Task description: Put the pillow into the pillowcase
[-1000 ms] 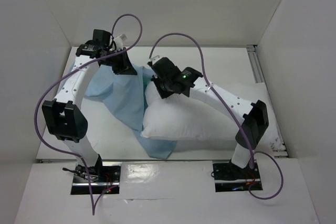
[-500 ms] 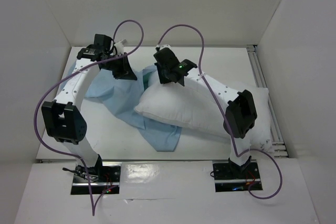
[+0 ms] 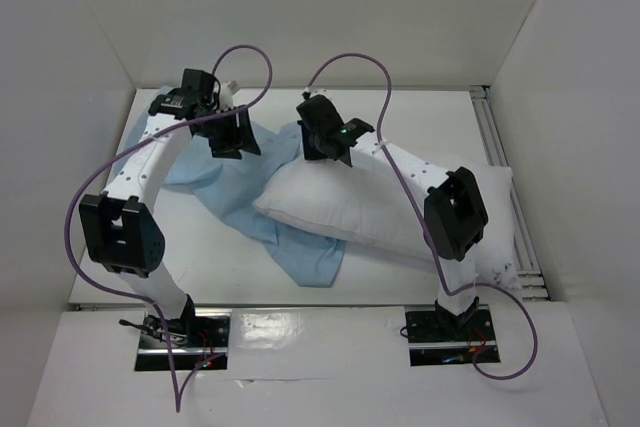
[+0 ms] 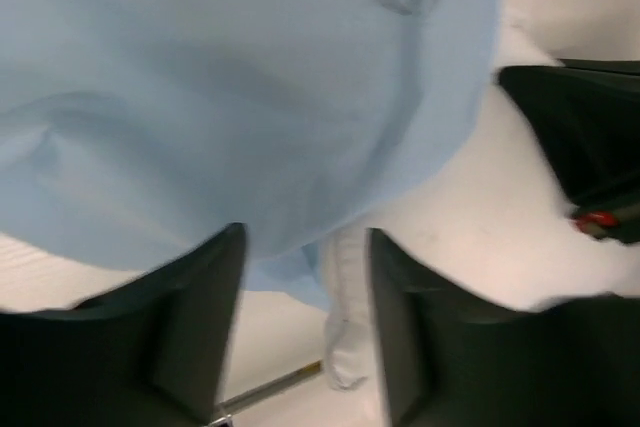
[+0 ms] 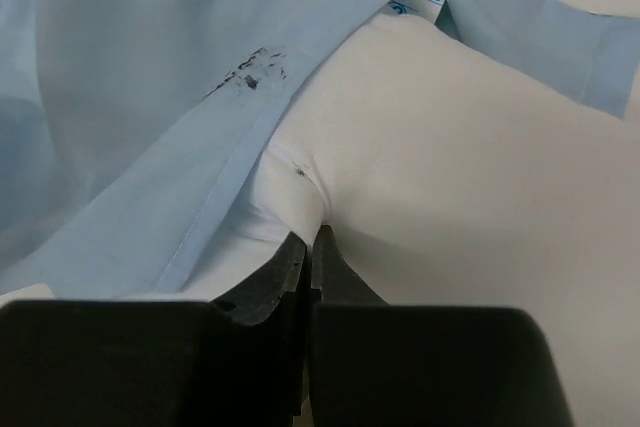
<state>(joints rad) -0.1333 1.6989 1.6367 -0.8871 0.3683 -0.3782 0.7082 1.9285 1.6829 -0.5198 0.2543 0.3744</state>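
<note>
Pillowcase [image 3: 235, 192] (and pillow [image 3: 350, 209]) on table [image 3: 205, 259]

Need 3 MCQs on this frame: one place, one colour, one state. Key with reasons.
1. The pillow lies: A) partly over the pillowcase B) wholly inside it C) clear of it.
2. The pillowcase face in view is: A) red B) light blue C) black.
3. The right claw is: A) wide open B) shut on the pillow C) out of view.
Key: 1A, blue cloth emerges from under the pillow; 2B, all views show pale blue; 3B, its wrist view shows white fabric pinched.
</note>
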